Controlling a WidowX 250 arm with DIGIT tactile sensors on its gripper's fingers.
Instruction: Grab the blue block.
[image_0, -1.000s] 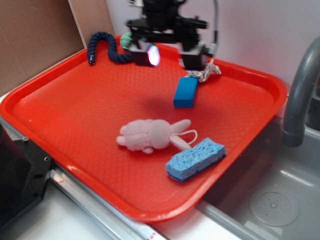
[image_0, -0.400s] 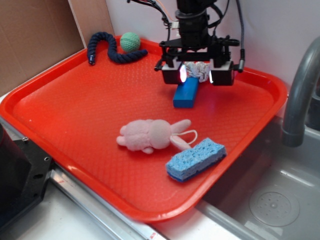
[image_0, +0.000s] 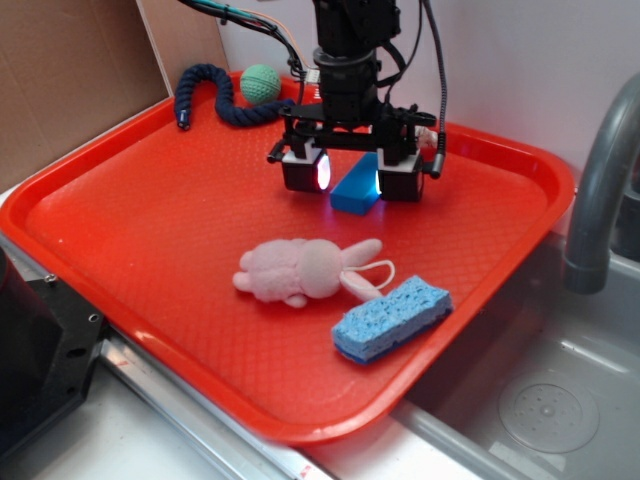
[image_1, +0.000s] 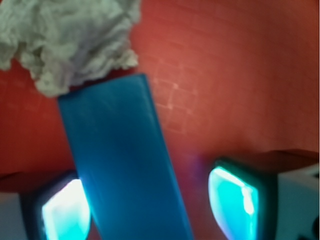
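The blue block (image_0: 357, 191) lies on the red tray (image_0: 150, 200) toward the back, smooth and saturated blue. My gripper (image_0: 352, 180) has come down over it and stands open, one glowing finger on each side. In the wrist view the blue block (image_1: 122, 160) runs slantwise between the pads, close against the left pad (image_1: 65, 212). A strip of red tray shows between the block and the right pad (image_1: 232, 200). My gripper (image_1: 150, 210) holds nothing.
A crumpled white cloth (image_1: 70, 40) lies just beyond the block's far end. A pink plush bunny (image_0: 300, 268) and a pale blue sponge (image_0: 392, 318) lie nearer the front. A dark rope (image_0: 215, 95) and green ball (image_0: 260, 82) are at the back left. A faucet (image_0: 600, 190) and sink are to the right.
The gripper swung from the back of the tray to above the block, then dropped and shifted slightly left, so that its fingers now straddle the block.
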